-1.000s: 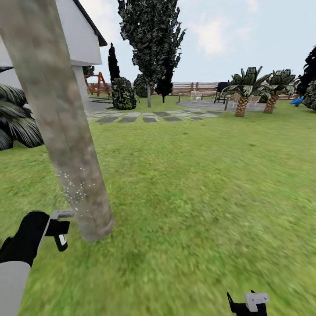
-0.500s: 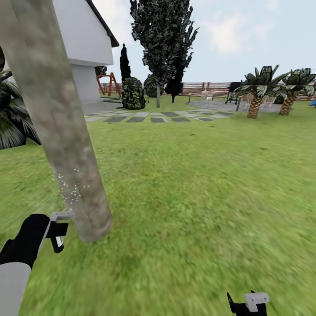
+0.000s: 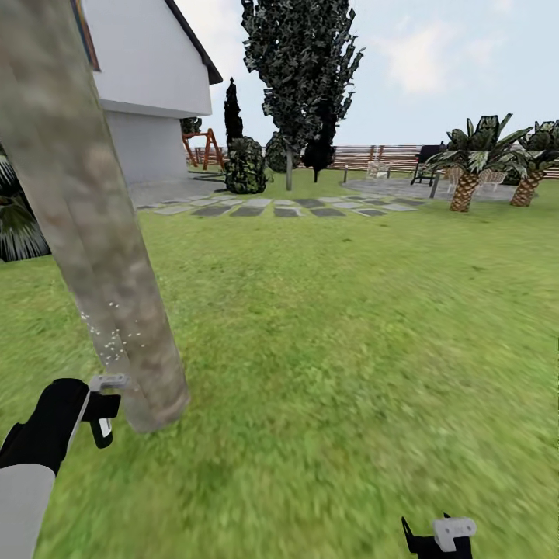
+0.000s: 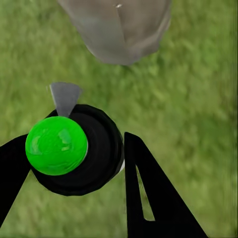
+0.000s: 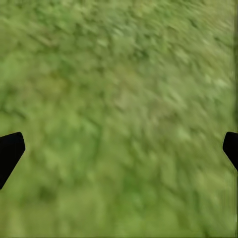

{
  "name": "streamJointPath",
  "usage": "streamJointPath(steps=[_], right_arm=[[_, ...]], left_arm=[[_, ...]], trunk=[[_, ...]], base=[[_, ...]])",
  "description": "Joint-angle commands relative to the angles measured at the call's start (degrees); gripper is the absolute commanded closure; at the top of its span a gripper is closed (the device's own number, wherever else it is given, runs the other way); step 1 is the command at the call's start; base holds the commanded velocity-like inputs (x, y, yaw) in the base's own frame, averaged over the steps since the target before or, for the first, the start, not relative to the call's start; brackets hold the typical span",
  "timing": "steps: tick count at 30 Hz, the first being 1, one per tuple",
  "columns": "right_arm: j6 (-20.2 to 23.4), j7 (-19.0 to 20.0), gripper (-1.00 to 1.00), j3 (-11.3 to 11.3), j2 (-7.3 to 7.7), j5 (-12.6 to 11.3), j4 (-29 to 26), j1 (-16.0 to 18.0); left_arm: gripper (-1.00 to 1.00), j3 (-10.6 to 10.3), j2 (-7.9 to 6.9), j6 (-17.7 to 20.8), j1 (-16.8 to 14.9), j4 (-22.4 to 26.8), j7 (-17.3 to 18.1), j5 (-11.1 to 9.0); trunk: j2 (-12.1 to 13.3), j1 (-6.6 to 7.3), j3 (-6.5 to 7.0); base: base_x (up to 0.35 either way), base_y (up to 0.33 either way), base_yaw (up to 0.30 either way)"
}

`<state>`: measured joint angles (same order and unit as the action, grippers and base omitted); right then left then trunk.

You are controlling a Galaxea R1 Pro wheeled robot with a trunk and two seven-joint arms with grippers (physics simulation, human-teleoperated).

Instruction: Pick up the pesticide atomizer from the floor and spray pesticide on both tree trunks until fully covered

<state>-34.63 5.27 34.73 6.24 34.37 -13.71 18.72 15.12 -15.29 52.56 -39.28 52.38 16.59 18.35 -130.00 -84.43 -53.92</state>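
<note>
Clamping the pesticide atomizer [image 4: 74, 153] between its two black fingers, the left pincer [image 4: 69, 163] holds it by the dark round body, with the bright green dome facing the wrist camera. That body is the sensible place to hold: it looks rigid and light, probably smooth enough to twist if the grip loosens. In the head view the left pincer [image 3: 97, 404] sits low beside the tree trunk [image 3: 85, 217], the atomizer's nozzle [image 3: 109, 381] pointing toward the bark, with a clear gap between. Its long axis seems to run along the fingers, nozzle crosswise. Whitish pesticide [image 3: 109, 334] specks dot only a low patch. The right pincer [image 5: 119, 148] hangs wide apart over the grass floor [image 3: 349, 349], empty.
</note>
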Motion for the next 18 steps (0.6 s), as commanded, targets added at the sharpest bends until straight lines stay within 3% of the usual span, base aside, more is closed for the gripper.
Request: streamJointPath(steps=[1,9,16,18], right_arm=[[0.0,0.0,-1.0,0.0,0.0,0.0,0.0,0.0],[0.0,0.0,-1.0,0.0,0.0,-0.1,0.0,0.0],[0.0,-0.1,-1.0,0.0,0.0,0.0,0.0,0.0],[0.0,-0.1,-1.0,0.0,0.0,0.0,0.0,0.0]], left_arm=[[1.0,0.0,0.0,0.0,0.0,0.0,0.0,0.0],[1.0,0.1,-0.16,0.0,0.4,-1.1,-0.1,0.0],[1.0,0.3,-0.66,-0.2,0.8,-4.4,-0.2,0.1],[1.0,0.3,-0.69,-0.2,0.8,-4.4,-1.7,0.1]], trunk=[[0.0,0.0,0.0],[0.0,0.0,0.0],[0.0,0.0,0.0],[0.0,0.0,0.0]], base=[[0.048,-0.264,0.0],[0.014,-0.271,0.012],[0.168,-0.237,0.241],[0.231,-0.201,0.09]])
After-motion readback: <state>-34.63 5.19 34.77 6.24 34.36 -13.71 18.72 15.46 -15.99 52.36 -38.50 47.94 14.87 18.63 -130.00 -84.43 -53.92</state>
